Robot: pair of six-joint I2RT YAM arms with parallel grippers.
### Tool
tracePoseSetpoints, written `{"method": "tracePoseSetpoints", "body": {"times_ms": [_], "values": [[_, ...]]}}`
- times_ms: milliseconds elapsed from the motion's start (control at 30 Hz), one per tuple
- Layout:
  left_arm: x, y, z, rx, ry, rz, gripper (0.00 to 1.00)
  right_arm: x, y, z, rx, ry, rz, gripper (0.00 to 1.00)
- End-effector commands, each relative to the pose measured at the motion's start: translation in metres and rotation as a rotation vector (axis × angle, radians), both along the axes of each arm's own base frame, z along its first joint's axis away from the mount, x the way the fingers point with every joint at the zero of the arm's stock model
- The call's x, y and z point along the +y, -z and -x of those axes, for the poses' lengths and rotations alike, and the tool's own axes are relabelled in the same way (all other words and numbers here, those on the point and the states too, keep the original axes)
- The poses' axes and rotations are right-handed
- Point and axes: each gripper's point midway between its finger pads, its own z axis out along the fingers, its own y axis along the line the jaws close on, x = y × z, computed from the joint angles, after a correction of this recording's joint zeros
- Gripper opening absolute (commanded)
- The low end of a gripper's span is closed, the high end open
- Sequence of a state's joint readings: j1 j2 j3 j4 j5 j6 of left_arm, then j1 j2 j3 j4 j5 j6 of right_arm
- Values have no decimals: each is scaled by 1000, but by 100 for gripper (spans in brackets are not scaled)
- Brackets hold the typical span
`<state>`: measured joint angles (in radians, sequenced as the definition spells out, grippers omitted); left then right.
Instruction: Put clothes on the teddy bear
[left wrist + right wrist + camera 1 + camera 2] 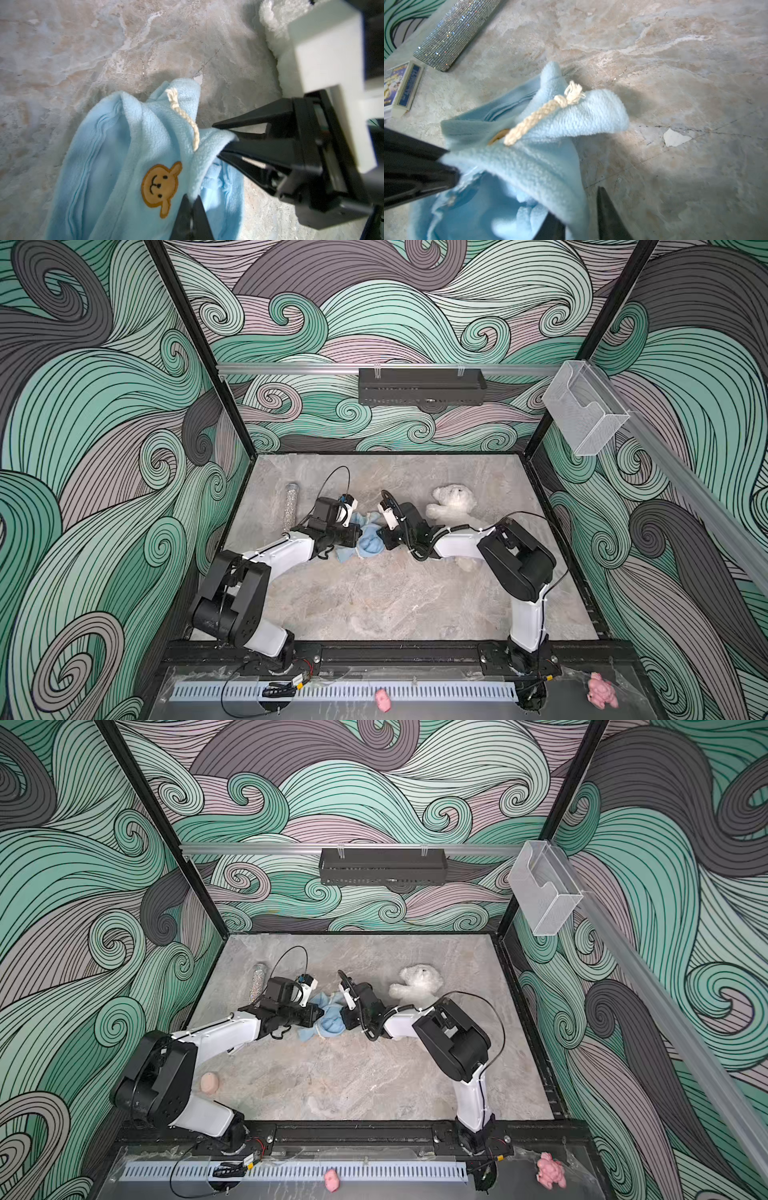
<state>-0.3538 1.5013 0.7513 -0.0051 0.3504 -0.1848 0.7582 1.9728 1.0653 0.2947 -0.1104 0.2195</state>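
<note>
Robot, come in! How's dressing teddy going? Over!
Left gripper shut on blue hoodie. Right gripper straddling its edge, grip unclear. Teddy bear undressed, lying apart. Right arm between them.

- The hoodie [368, 541] lies mid-way on the surface [374, 605], between left hand [191, 202] and right hand [222, 138].
- The teddy bear [453, 504] lies behind it, rightward.
- The tube [291, 508] lies far left.

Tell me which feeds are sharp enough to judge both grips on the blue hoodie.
Left wrist view: blue hoodie sharp, left gripper pinching its hem; right gripper dark, its white housing blurred and glaring. Right wrist view: drawstring crisp, both grippers soft black shapes. Both top views: evenly lit, but the grips are too small to judge.
</note>
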Motion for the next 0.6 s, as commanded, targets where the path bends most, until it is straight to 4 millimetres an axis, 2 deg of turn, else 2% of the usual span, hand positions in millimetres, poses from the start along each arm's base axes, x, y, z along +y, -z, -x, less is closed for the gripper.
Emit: {"method": "tracePoseSetpoints", "body": {"times_ms": [0, 100, 133, 400, 567], "values": [[-4, 4, 3, 3, 47, 5, 0, 9, -13, -1, 5, 1, -53, 13], [-4, 9, 5, 11, 50, 4, 0, 7, -20, 0, 28, 38, -83, 1], [-5, 9, 5, 10, 53, 4, 0, 7, -22, 1, 39, 48, -92, 0], [-9, 17, 6, 24, 74, -17, 22, 10, -35, 7, 117, 85, -179, 0], [-11, 22, 5, 33, 78, -32, 28, 12, -37, 9, 138, 87, -201, 0]]}}
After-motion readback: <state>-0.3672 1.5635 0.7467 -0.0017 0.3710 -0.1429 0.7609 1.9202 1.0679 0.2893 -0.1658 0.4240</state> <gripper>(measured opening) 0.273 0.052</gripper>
